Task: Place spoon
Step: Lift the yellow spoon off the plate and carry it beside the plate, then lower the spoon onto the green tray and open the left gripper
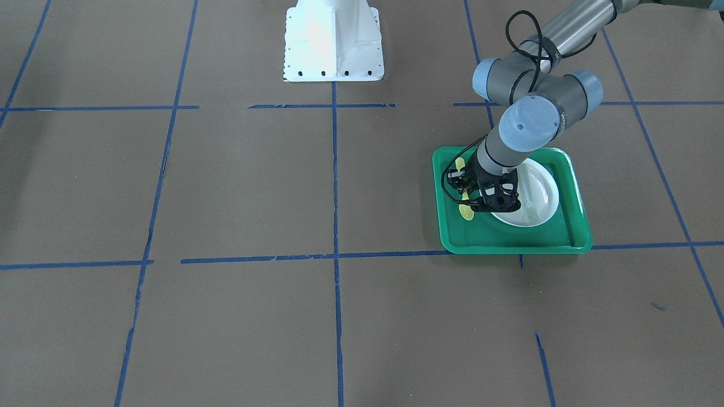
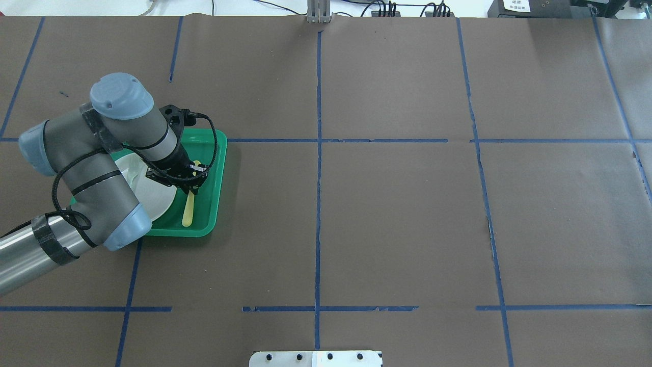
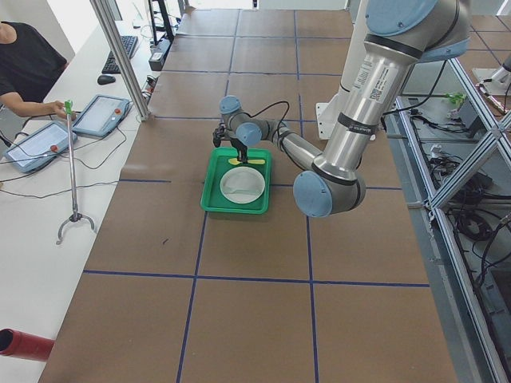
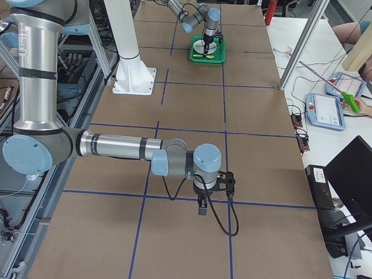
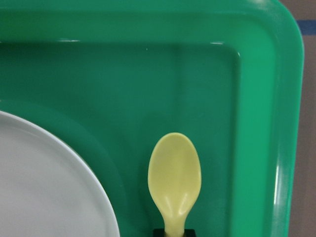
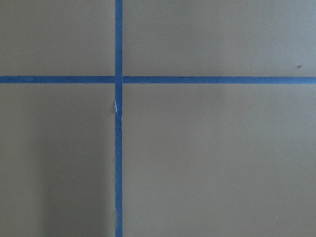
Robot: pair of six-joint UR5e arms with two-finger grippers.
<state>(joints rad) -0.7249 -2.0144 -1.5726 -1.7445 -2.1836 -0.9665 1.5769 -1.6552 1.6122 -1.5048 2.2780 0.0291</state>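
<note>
The small yellow spoon [image 2: 188, 211] lies along the right-hand strip of the green tray [image 2: 218, 168], beside the white plate [image 2: 153, 196]. My left gripper [image 2: 192, 186] points down over the spoon's handle and looks shut on it, low in the tray. The left wrist view shows the spoon's bowl [image 5: 174, 173] just over the tray floor [image 5: 197, 89], with the plate's rim [image 5: 74, 163] to its left. From the front the spoon [image 1: 466, 212] sticks out beside the gripper [image 1: 468, 199]. My right gripper [image 4: 203, 203] shows only in the exterior right view, over bare table; I cannot tell its state.
A pale translucent fork [image 1: 530, 208] lies on the plate [image 1: 540, 189]. The tray [image 1: 509, 242] sits on brown paper marked with blue tape lines. The white robot base [image 1: 332, 42] stands at the table's robot-side edge. The right wrist view shows only paper and tape [image 6: 118, 123].
</note>
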